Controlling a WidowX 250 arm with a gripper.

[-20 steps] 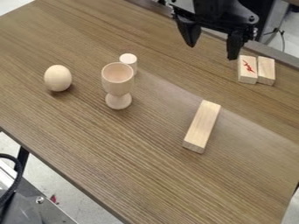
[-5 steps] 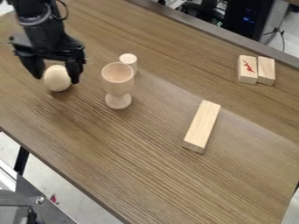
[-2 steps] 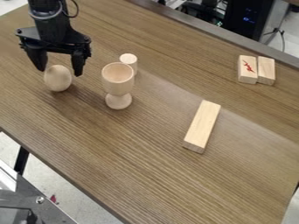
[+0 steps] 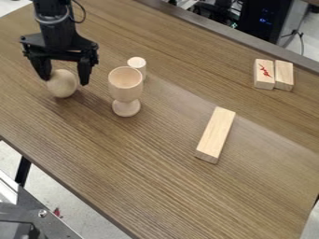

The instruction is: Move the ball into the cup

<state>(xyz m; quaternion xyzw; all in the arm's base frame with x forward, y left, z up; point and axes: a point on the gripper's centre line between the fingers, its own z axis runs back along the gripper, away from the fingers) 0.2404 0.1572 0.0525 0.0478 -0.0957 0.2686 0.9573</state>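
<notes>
The gripper (image 4: 65,80) hangs at the upper left with its two fingers spread apart. Between and just below them is the pale wooden round ball (image 4: 62,85), resting on the table. The left fingertip overlaps the ball's upper left edge; whether it touches cannot be told. A gap shows between the ball and the right fingertip. To the right stands the wooden goblet-shaped cup (image 4: 126,89), upright, its bowl opening upward with nothing visible inside.
A small wooden cylinder (image 4: 137,66) stands right behind the cup. A long wooden block (image 4: 215,135) lies right of centre on the brown table (image 4: 143,172). Two short blocks, one with a red mark (image 4: 264,73) and one plain (image 4: 284,75), sit side by side at the upper right.
From the top right the gripper has come over to the ball at the left, then shifted slightly right. The ball, cup and blocks stayed put.
</notes>
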